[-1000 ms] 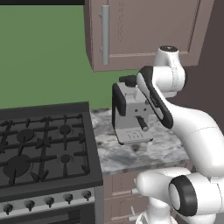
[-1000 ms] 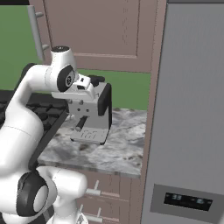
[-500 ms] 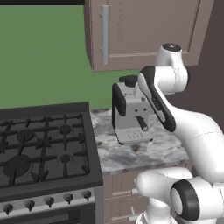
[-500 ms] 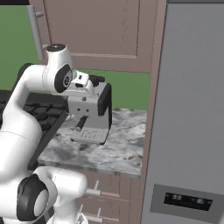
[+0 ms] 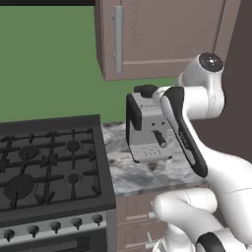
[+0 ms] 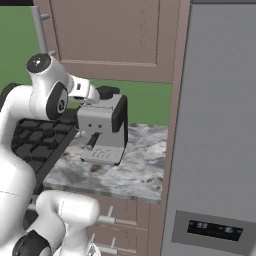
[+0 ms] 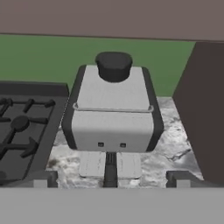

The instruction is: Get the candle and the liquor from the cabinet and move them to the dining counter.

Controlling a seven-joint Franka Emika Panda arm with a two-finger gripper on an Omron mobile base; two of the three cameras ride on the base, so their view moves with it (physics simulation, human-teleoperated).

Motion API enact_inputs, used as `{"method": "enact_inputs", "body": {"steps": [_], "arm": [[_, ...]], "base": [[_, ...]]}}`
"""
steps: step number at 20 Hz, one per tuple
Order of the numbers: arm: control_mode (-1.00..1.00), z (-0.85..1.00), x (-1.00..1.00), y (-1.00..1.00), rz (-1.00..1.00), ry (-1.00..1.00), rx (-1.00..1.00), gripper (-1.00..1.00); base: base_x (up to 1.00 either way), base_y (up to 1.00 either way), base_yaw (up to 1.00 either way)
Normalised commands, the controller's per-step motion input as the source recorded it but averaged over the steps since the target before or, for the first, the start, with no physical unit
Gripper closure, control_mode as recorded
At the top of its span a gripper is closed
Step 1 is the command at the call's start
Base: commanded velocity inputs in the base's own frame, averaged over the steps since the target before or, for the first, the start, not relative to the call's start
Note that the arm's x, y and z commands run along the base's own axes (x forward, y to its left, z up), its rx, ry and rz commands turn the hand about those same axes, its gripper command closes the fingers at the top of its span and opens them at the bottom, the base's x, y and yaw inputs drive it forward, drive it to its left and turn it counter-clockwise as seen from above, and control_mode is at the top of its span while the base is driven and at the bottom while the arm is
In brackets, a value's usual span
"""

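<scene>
The cabinet point(image 5: 162, 37) is closed above the worktop point(image 5: 147, 172), so candle and liquor are presumably inside, nothing moved. Coffee machine point(image 7: 112, 111) sits below. The gripper point(image 7: 110, 177), spread wide, holds nothing.

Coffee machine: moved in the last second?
No. In the left base view the coffee machine sits at the same spot on the marbled worktop, just right of the stove, as before.
</scene>
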Motion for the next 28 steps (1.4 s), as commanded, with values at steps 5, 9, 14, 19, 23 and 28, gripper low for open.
{"method": "enact_inputs", "body": {"steps": [5,9,14,19,23,28], "arm": [[-1.0,0.39,-0.16,0.08,0.01,-0.25,0.0,-1.0],[-1.0,0.36,-0.28,0.12,0.0,-0.27,0.0,-1.0],[-1.0,0.44,-0.35,0.06,0.0,-0.29,0.0,-1.0],[-1.0,0.4,-0.44,0.08,0.0,-0.29,0.0,-1.0],[-1.0,0.41,-0.54,0.03,0.01,-0.29,0.0,-1.0],[-1.0,0.42,-0.23,0.18,0.03,-0.2,0.0,-1.0]], "base": [[0.0,0.0,0.0],[0.0,0.0,0.0],[0.0,0.0,0.0],[0.0,0.0,0.0],[0.0,0.0,0.0],[0.0,0.0,0.0]]}}
